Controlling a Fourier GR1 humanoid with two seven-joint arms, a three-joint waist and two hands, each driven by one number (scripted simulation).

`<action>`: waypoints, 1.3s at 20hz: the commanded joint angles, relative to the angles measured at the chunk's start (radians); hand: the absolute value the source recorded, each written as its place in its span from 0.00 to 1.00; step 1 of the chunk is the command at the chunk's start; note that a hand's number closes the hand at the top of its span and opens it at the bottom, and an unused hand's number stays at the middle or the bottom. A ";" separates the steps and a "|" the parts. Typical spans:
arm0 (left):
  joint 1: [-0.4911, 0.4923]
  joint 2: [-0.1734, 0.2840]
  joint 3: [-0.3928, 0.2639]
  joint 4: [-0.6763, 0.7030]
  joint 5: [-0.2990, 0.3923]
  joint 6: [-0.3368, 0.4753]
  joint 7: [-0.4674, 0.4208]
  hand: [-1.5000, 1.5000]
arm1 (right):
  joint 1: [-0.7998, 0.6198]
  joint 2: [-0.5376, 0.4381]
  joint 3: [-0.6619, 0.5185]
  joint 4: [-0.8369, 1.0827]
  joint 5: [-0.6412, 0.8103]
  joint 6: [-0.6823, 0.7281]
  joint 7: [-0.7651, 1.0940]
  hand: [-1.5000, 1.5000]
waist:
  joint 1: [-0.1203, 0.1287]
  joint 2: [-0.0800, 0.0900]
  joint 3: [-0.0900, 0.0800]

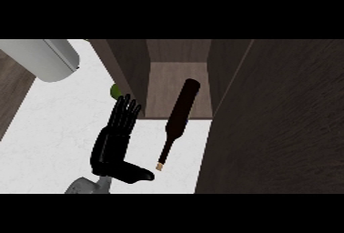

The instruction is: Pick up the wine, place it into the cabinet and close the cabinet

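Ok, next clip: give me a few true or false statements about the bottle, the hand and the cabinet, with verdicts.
1. The wine bottle lies with its base end reaching into the open cabinet and its neck pointing out over the counter. True.
2. The left hand is curled round the bottle. False: its fingers are straight and it is beside the bottle, apart from it.
3. The cabinet is closed. False: its door stands open at the right.
4. A green object shows just beyond the left hand's fingertips. True.
5. Both hands are in view. False: only the left hand shows.
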 commanded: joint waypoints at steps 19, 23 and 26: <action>0.232 0.295 0.260 -0.133 0.108 -0.235 -0.053 0.00 | -0.053 -0.058 0.218 -0.226 -0.021 0.238 0.088 1.00 | 0.002 0.003 -0.002; 0.182 0.343 0.332 -0.082 0.155 -0.269 -0.016 0.00 | -0.103 -0.023 0.264 -0.195 0.006 0.256 0.118 1.00 | -0.004 0.005 -0.004; 0.188 0.371 0.346 -0.094 0.184 -0.313 0.009 0.00 | -0.161 0.014 0.257 -0.164 -0.033 0.272 0.153 1.00 | 0.013 0.008 -0.004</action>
